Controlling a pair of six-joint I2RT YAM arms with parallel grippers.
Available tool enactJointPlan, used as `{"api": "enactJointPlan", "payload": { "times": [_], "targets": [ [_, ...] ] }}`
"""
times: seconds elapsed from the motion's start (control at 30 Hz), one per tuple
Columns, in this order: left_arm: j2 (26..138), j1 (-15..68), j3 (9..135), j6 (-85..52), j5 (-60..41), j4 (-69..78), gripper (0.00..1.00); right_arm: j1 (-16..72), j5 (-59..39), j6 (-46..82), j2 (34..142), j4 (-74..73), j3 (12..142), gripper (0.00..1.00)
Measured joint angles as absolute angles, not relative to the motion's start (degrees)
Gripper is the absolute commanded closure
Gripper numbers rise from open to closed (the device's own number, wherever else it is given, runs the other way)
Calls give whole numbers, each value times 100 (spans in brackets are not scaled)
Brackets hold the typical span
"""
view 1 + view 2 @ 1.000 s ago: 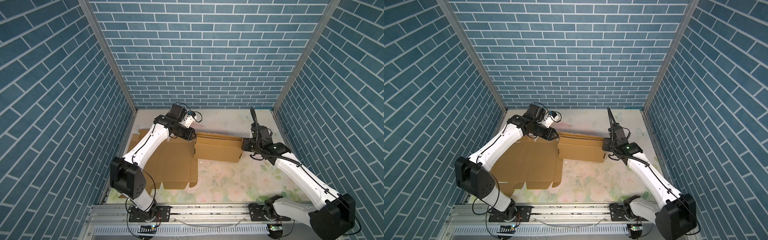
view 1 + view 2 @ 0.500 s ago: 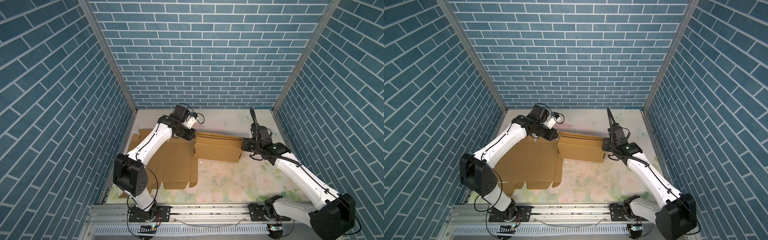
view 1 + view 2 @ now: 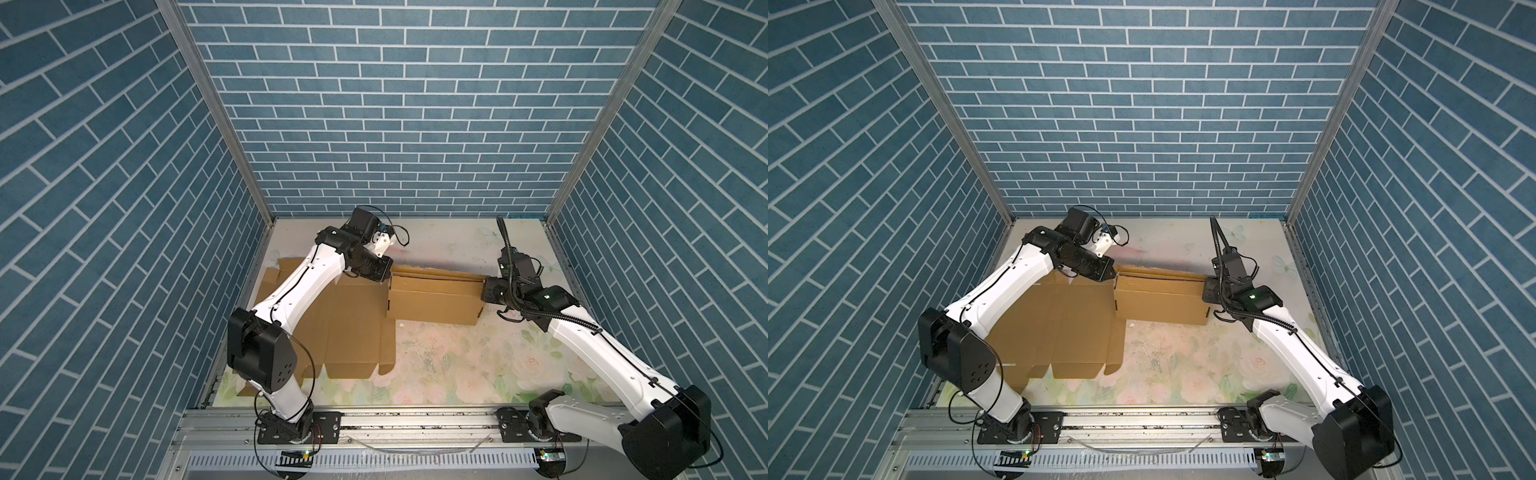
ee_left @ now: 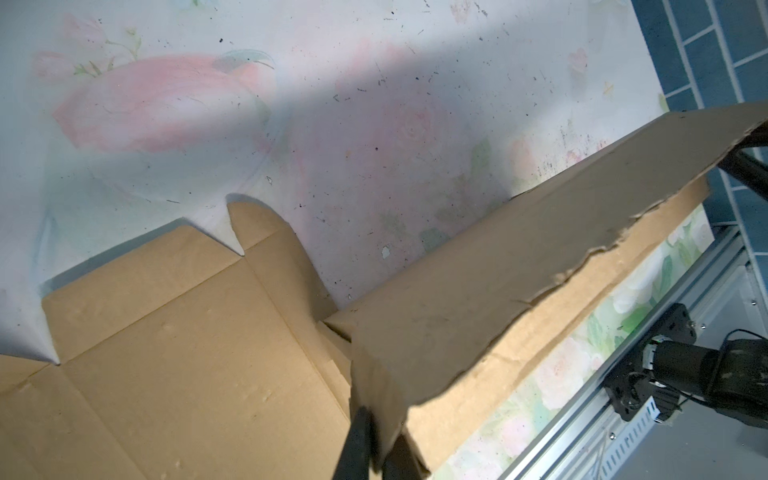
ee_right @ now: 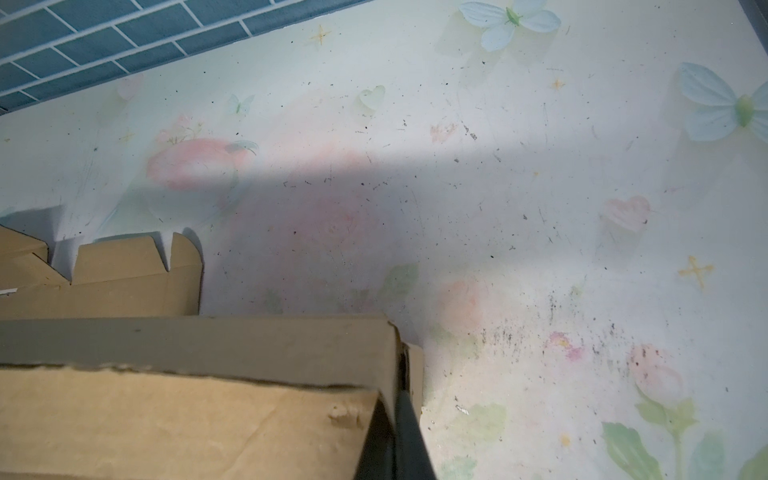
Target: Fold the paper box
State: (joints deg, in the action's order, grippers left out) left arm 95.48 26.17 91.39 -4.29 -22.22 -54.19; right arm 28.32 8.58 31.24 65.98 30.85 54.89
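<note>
The left claw (image 4: 380,452) is clamped tight on the cardboard box (image 3: 347,328), its two dark fingers (image 4: 359,436) pinching the left end of the raised wall panel (image 4: 478,299). The left wrist view shows this grip plainly, whereas in both top views the claw's tips are hidden under its own black housing at that end. The right claw (image 5: 392,440) is closed too, at the panel's opposite end. There the right wrist view shows a dark finger (image 5: 409,428) running up against the folded corner, while a top view shows only the right claw (image 3: 1207,291) butted against that end. Beside the box is a die-cut brown sheet, lying flat on the floral table cover (image 3: 457,365) over the left half of the table, partly beneath the left arm. At its right the separate, folded box stands up from the table as a long wall doubled over along its top edge, spanning between the two claws toward the back. Only the top views give this whole layout, with tabs along the flat sheet's near edge and the standing wall to its right. The left wrist view adds the ragged, torn lip of the doubled-over strip and, beyond it, the aluminium front rail (image 4: 598,428) and the right arm's black base motor (image 4: 706,374). The right wrist view shows the pale blue butterflies (image 5: 511,20) printed on the cover and the dark specks scattered across it.
</note>
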Motion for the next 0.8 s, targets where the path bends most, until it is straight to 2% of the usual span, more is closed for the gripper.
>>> {"api": "enactJointPlan", "payload": {
  "times": [0.8],
  "targets": [
    [9443, 2582, 8519, -1525, -2847, -4770, 92, 2917, 1168, 3223, 6563, 3146, 5487, 100]
  ]
}}
